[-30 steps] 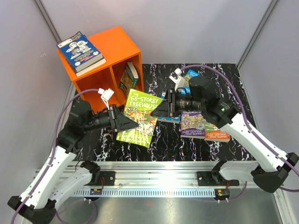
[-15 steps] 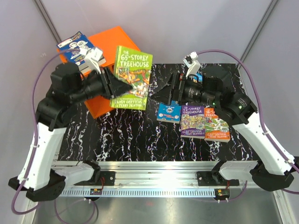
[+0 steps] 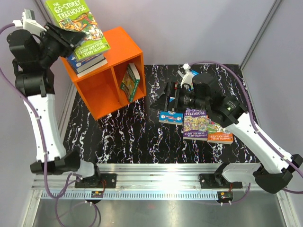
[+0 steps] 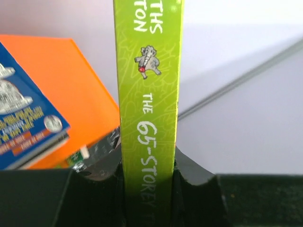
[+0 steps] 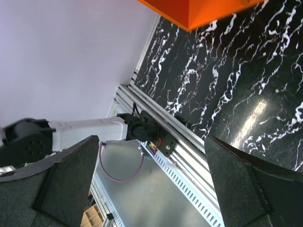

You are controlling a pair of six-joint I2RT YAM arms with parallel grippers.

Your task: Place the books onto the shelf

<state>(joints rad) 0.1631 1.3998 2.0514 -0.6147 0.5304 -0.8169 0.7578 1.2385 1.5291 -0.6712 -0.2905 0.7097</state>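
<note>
The task is judged partly done. A blue-covered stack [image 3: 87, 60] is being carried on the roof of the orange shelf [image 3: 99, 90], and one leaning book [image 3: 130, 81] is being kept in its right compartment. Four books [image 3: 194, 124] are being left flat on the table [image 3: 132, 137]. The green book [image 3: 78, 21] is being gripped at its spine edge by the left gripper [image 3: 66, 34], which is clamped on it, high over the shelf's far left corner. Whether it is touching the stack cannot be told. Its cover is being turned upward, and its long axis is being run from the title end at far left down toward the shelf roof. The right gripper [image 3: 162, 97] is being held wide open and empty near the table books.
</note>
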